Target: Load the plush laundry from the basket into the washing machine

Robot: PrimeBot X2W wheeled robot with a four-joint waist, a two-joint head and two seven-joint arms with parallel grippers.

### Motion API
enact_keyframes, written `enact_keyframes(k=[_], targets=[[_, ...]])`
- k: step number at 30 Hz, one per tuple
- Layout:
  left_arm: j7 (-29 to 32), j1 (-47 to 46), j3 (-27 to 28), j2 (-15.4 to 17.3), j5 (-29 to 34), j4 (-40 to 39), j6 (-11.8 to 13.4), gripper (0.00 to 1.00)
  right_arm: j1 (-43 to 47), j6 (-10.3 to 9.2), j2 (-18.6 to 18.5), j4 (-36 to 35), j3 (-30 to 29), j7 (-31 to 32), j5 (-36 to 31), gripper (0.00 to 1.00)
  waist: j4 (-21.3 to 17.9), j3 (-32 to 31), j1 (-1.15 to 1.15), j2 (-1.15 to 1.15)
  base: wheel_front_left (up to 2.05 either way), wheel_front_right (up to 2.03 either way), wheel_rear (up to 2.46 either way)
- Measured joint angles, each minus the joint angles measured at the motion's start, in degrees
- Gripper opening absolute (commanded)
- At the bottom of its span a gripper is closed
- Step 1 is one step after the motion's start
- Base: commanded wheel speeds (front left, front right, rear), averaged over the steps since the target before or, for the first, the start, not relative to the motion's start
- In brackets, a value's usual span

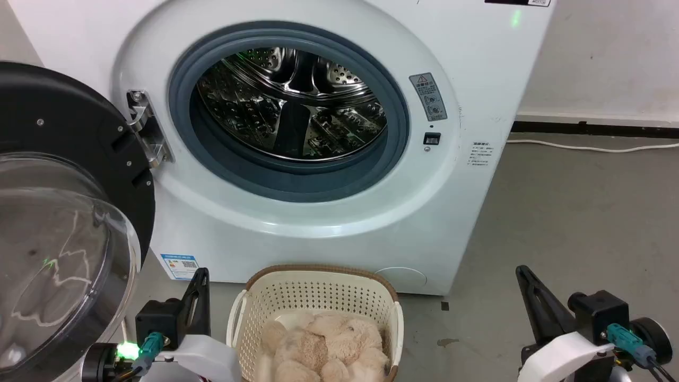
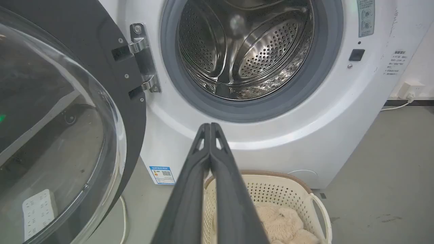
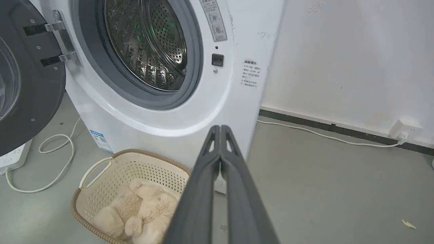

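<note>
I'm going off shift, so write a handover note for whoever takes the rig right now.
Left gripper: shut, empty, left of the basket.
Right gripper: shut, empty, right of the basket.
Toy lies in the basket, which stands in front of the washer.
Door open, drum empty.
Done: nothing loaded yet.
Left: grasp the toy, lift it out and place it in the drum.

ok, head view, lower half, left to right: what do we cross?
Open bubble door → left gripper, fingers shut → basket with the plush laundry in it → bare floor → right gripper, fingers shut.
</note>
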Motion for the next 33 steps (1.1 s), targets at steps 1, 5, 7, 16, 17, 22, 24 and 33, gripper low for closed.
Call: enact_keyframes(k=[1,5,7,16,17,22,24,33], targets=[[0.00,0.00,0.00,0.00,0.00,0.00,0.00,0.00,0.00,0.00,0.00,0.00,-0.02,0.00,0.00,0.00,0.00,0.00,0.00,0.00,0.00,0.00,0.00],[0.00,0.00,-0.01,0.00,-0.01,0.00,0.00,0.00,0.00,0.00,0.00,0.00,-0.01,0.00,0.00,0.00,0.00,0.00,0.00,0.00,0.00,0.00,0.00],[0.00,0.00,0.02,0.00,0.00,0.00,0.00,0.00,0.00,0.00,0.00,0.00,0.00,0.00,0.00,0.00,0.00,0.00,0.00,0.00,0.00,0.00,0.00],[0.00,0.00,0.01,0.00,0.00,0.00,0.00,0.00,0.00,0.00,0.00,0.00,0.00,0.00,0.00,0.00,0.00,0.00,0.00,0.00,0.00,0.00,0.00],[0.00,0.00,0.00,0.00,0.00,0.00,0.00,0.00,0.00,0.00,0.00,0.00,-0.02,0.00,0.00,0.00,0.00,0.00,0.00,0.00,0.00,0.00,0.00],[0.00,0.00,0.01,0.00,0.00,0.00,0.00,0.00,0.00,0.00,0.00,0.00,-0.01,0.00,0.00,0.00,0.00,0.00,0.00,0.00,0.00,0.00,0.00],[0.00,0.00,0.01,0.00,-0.01,0.00,0.00,0.00,0.00,0.00,0.00,0.00,0.00,0.00,0.00,0.00,0.00,0.00,0.00,0.00,0.00,0.00,0.00],[0.00,0.03,-0.02,0.00,-0.01,0.03,0.04,1.00,0.01,0.00,0.00,0.02,-0.01,0.00,0.03,1.00,0.00,0.00,0.00,0.00,0.00,0.00,0.00]])
